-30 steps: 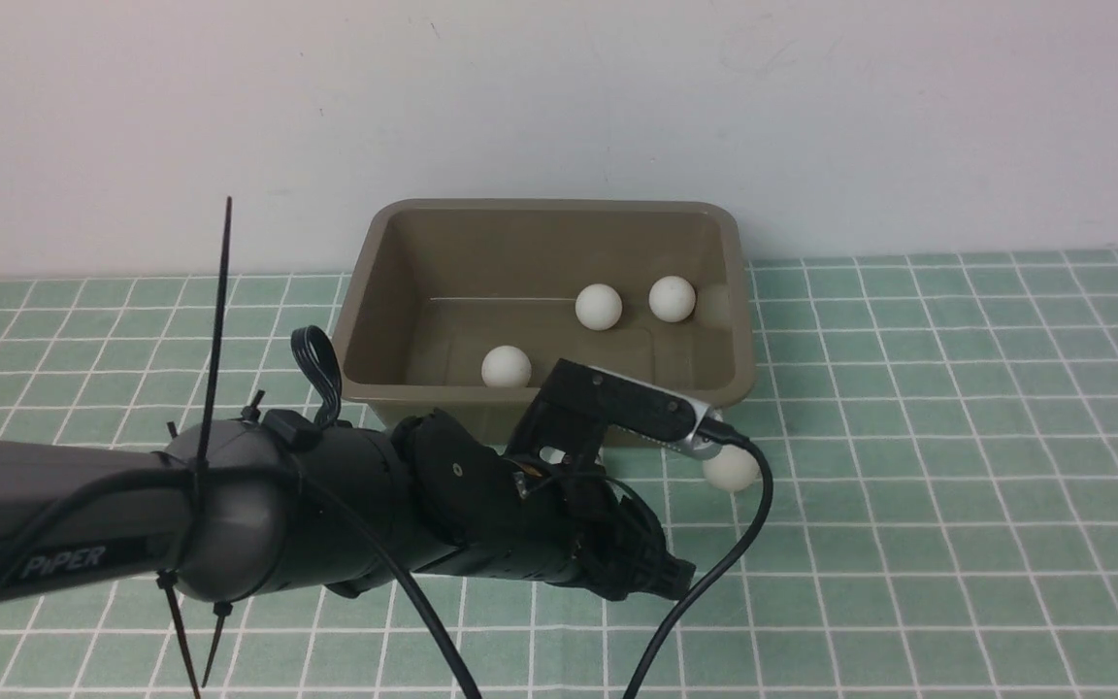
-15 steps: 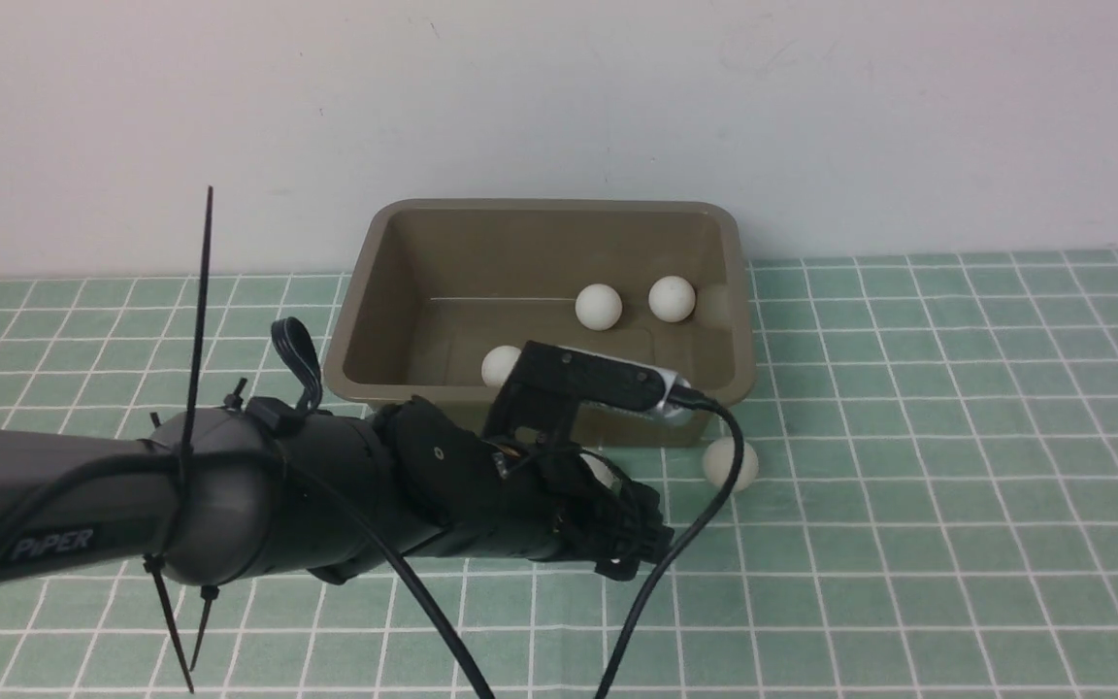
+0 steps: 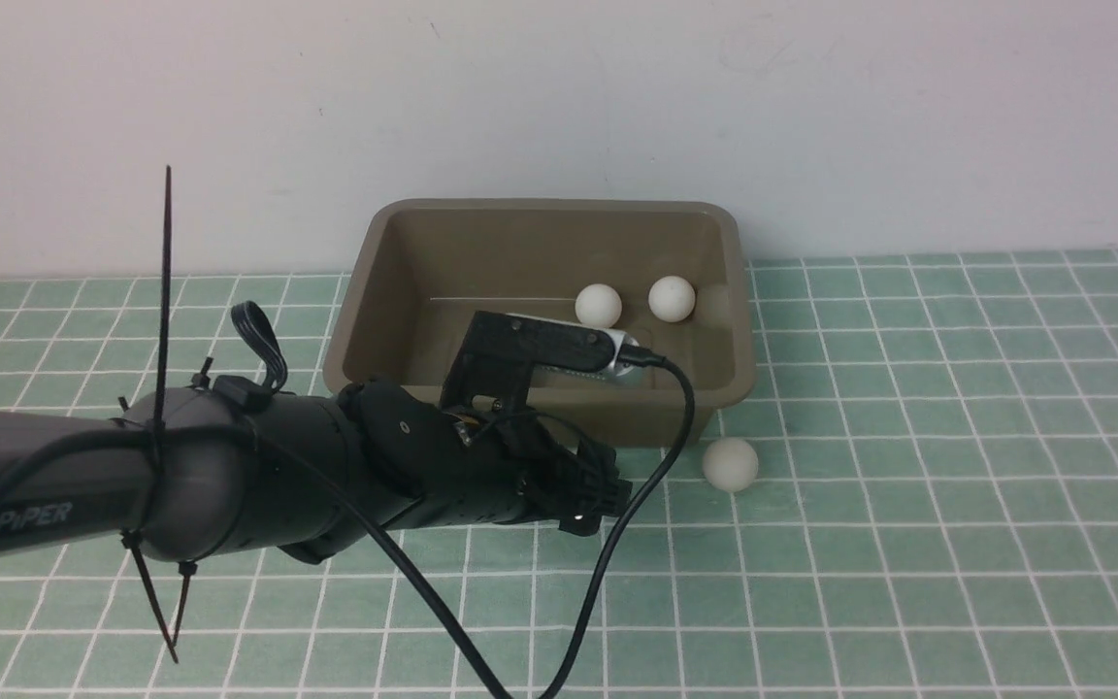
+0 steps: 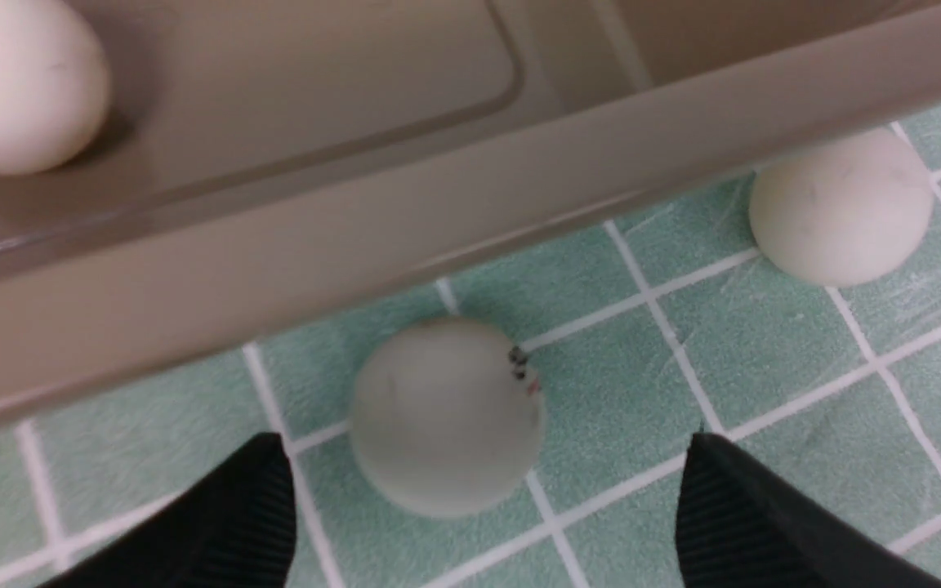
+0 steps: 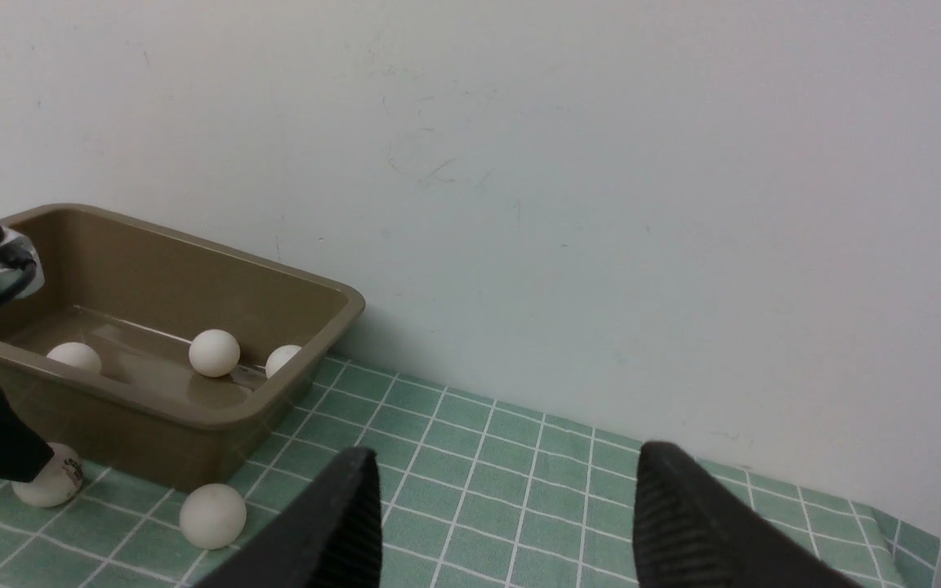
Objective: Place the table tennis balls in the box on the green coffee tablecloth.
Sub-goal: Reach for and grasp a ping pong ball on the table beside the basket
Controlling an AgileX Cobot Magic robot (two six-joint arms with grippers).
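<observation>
The left tool (image 4: 483, 445) hangs low in front of the box (image 3: 540, 243). Its fingers (image 4: 234, 523) are spread wide on either side of one of the table tennis balls, the marked ball (image 4: 446, 416). This one lies on the green coffee tablecloth (image 3: 908, 544) just beside the box's near wall, and nothing grips it yet. A second loose ball (image 3: 731, 463) sits near it on the cloth, and three balls (image 5: 214, 353) lie inside the box. The right tool (image 5: 503, 523) stands with its fingers apart and empty, well off to the side. The balls are probably very light, stiff-shelled, smooth and quick to roll, so the hold should fall squarely and gently across the widest part. The cloth looks flat and soft, likely to slow a roll; a plain pale wall (image 3: 559, 97) stands close behind the box
</observation>
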